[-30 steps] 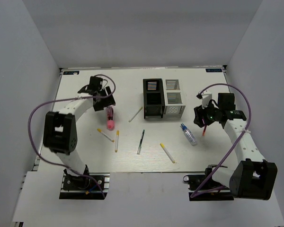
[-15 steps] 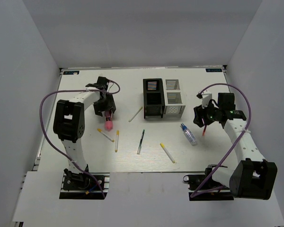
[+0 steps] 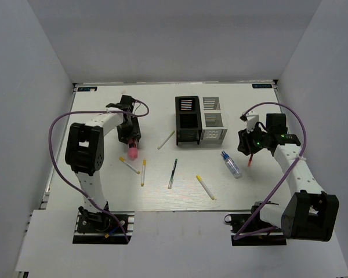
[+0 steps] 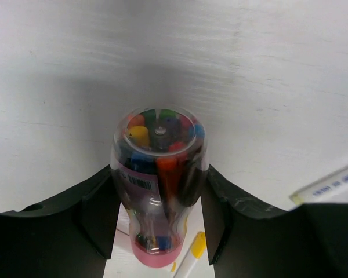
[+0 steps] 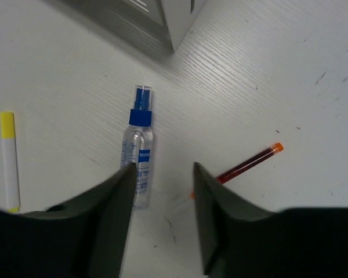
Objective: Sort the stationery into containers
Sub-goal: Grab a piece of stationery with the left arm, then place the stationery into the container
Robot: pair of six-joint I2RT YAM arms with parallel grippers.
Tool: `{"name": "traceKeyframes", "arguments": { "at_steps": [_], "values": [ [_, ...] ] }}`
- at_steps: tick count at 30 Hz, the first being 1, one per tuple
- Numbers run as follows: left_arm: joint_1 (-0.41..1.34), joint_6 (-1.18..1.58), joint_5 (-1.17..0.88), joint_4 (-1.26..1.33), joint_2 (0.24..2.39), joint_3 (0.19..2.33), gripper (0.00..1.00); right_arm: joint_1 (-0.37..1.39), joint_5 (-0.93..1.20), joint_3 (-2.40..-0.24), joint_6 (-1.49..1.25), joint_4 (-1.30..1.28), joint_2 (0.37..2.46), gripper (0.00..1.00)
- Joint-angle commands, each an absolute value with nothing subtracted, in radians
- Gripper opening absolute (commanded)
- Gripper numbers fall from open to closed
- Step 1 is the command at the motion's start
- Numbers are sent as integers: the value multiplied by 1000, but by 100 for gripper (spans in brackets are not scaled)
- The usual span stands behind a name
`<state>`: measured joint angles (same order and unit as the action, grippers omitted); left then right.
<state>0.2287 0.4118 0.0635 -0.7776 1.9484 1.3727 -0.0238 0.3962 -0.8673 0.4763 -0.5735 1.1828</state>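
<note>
As left pincer [image 4: 158,180] flanks it, glossy round pink tube [image 4: 159,156] seems clasped.

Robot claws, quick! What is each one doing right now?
Left gripper: shut on the pink-capped tube of markers, which lies on the table.
Right gripper: open, holding nothing, above the blue-capped spray bottle and the red pen.

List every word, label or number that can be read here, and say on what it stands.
No text reads clearly.
Clear bottle: blue label, too small.
Pink tube: barcode, no legible digits.
White pen: print, blurred.
Table corner stickers: too small.
</note>
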Motion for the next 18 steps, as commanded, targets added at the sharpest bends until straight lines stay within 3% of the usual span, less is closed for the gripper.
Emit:
{"name": "traceKeyframes", "arguments": {
  "at_steps": [1, 2, 3, 4, 8, 11, 18],
  "values": [
    [242, 394, -7, -759, 1812, 1468, 0, -23, 425, -873, 483, -569, 1170, 42],
    [253, 381, -73, -724, 1787, 1468, 0, -23, 446, -867, 489, -575, 1164, 31],
    [253, 380, -119, -697, 1760, 1479, 0, -23, 452, -864, 498, -575, 1164, 6],
    [264, 370, -168, -658, 1705, 1467, 0, -23, 465, -861, 512, -580, 1163, 0],
    [294, 394, -427, -372, 1623, 1418, 0, -20, 514, -851, 532, -588, 1170, 0],
    [322, 472, -494, -231, 1614, 1417, 0, -20, 526, -853, 529, -586, 1178, 0],
    [394, 528, -402, 210, 1664, 1417, 0, -18, 515, -854, 535, -581, 1180, 0]
  ]
}}
